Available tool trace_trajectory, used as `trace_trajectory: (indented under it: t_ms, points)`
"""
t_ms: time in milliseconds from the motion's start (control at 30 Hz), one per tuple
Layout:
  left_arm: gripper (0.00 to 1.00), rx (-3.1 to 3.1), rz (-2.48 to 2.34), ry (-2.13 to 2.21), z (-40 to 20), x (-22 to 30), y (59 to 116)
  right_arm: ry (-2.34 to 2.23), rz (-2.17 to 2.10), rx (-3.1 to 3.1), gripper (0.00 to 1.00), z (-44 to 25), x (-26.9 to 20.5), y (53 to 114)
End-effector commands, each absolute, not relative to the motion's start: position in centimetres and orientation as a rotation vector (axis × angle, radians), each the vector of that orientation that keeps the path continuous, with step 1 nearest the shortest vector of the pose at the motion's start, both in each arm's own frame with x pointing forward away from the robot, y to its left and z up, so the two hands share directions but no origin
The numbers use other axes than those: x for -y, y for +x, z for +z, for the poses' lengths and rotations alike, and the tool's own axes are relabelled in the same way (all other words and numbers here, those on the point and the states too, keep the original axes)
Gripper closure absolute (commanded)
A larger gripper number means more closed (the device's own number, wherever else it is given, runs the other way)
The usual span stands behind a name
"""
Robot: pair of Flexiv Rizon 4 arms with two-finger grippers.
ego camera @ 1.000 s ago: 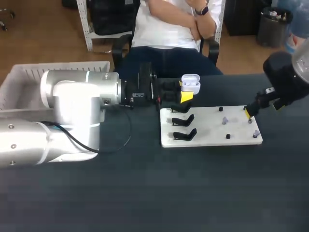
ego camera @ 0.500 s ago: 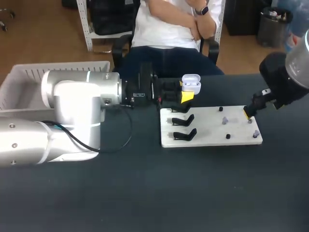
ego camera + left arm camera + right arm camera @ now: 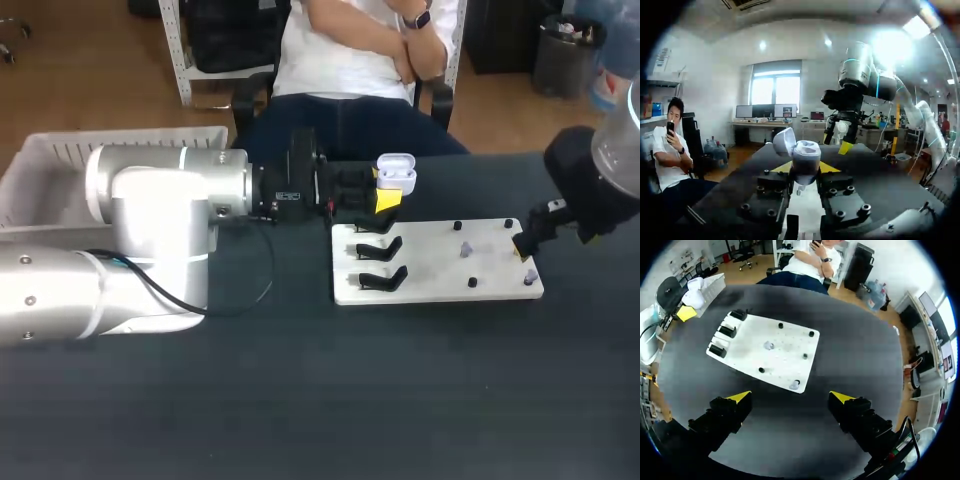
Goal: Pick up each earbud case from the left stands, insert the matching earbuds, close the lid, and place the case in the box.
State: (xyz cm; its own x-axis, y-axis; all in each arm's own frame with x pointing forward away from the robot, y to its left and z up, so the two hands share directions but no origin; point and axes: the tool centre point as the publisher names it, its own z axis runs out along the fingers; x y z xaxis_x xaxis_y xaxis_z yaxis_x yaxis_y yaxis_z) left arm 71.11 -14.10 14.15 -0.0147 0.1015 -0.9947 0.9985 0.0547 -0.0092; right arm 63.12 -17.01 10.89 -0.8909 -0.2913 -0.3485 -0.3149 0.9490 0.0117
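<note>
Case [image 3: 805, 156] is clamped in my left gripper [image 3: 805, 168], both fingers pressing its sides, lid flipped open and pointing off to the side. Just ahead of that gripper and a bit below sits the white board [image 3: 430, 268] with its black stands [image 3: 380, 262]. My right gripper [image 3: 790, 396] hangs over the board's other end, fingers spread wide with nothing in them. A pale earbud [image 3: 795, 385] lies right under the gap between them, and another earbud [image 3: 768, 345] sits further ahead. The white box [image 3: 40, 170] is way back behind my left arm.
</note>
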Motion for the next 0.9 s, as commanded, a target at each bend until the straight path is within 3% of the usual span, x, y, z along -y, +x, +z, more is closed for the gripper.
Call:
trace_trajectory:
  t_ms: [33,900]
  points:
    - [1.00,-1.316,-1.126,1.234,14.1,14.1,71.1,-0.426,0.096,-2.757,0.00,10.6,17.0,63.4]
    - [1.00,-1.316,-1.126,1.234,14.1,14.1,71.1,-0.202,0.143,-2.777,0.00,9.3,18.9,63.6]
